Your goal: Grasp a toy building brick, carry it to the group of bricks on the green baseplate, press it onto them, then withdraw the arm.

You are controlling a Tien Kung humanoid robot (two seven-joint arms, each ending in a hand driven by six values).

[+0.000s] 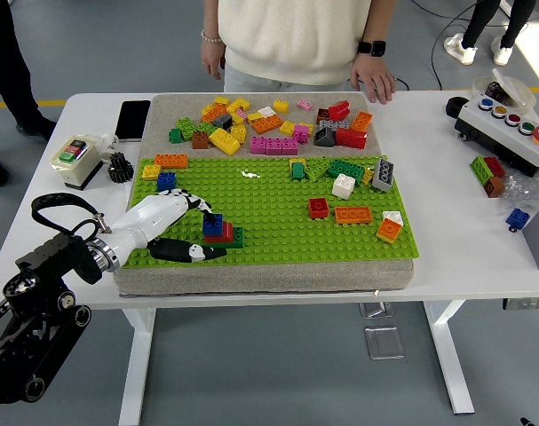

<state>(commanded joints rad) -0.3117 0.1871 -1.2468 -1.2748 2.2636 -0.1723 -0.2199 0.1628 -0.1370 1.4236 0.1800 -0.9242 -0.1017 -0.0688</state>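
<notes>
Green studded plastic is what you see under the robot hand: the baseplate [278, 209] lies on a grey, felt-like pad [162, 115] on the white counter [464, 257]. Your left robot hand [176, 229], white-shelled with black finger segments, comes in from the near left and rests low over the plate's near-left corner. Its fingers are loosely spread; the upper ones reach toward the small stack, the thumb lies along the studs below it. You cannot tell from this view whether a fingertip touches the stack, and nothing is clasped in the palm.

That stack is the group of bricks [221, 231]: a blue block on top, red beneath, a green piece at the right, seated on the plate just right of the fingers.

Far along the pad, a loose heap of bricks [269, 122] in yellow, orange, pink, red and green is scattered. On the plate's right half sit a red brick [319, 207], a flat orange brick [352, 214] and a white cube [344, 185], well apart from the hand.

A person stands at the far side, one hand [376, 82] resting on the counter's far edge.
</notes>
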